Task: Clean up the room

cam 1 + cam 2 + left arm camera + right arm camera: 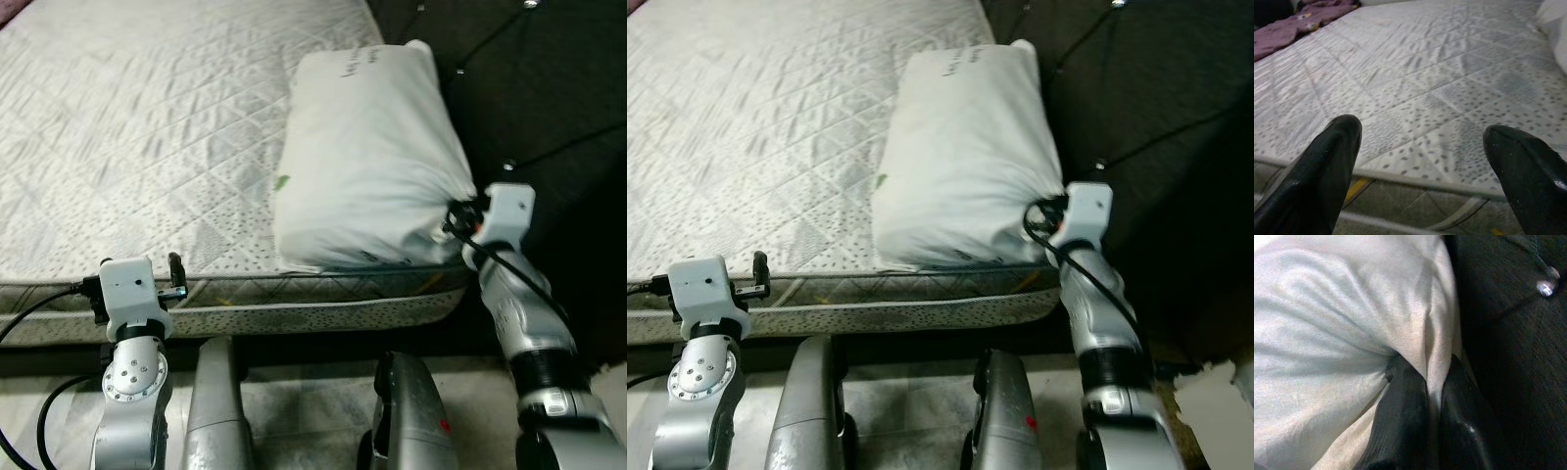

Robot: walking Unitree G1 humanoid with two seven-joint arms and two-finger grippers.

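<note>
At right of centre in your head view, the right gripper (pixel 458 217) pinches a corner of the white pillow (pixel 367 157) lying on the mattress (pixel 147 127); its printed writing is too small to read. At lower left, your left gripper (pixel 176 277) hovers spread wide, holding nothing, at the mattress edge.

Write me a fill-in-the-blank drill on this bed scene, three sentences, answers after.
1. The right gripper is shut on a corner of the white ____.
2. The left gripper hovers with its fingers ____ at the edge of the mattress.
3. The pillow lies on the mattress beside the dark tufted ____.

Answers: pillow; open; headboard
</note>
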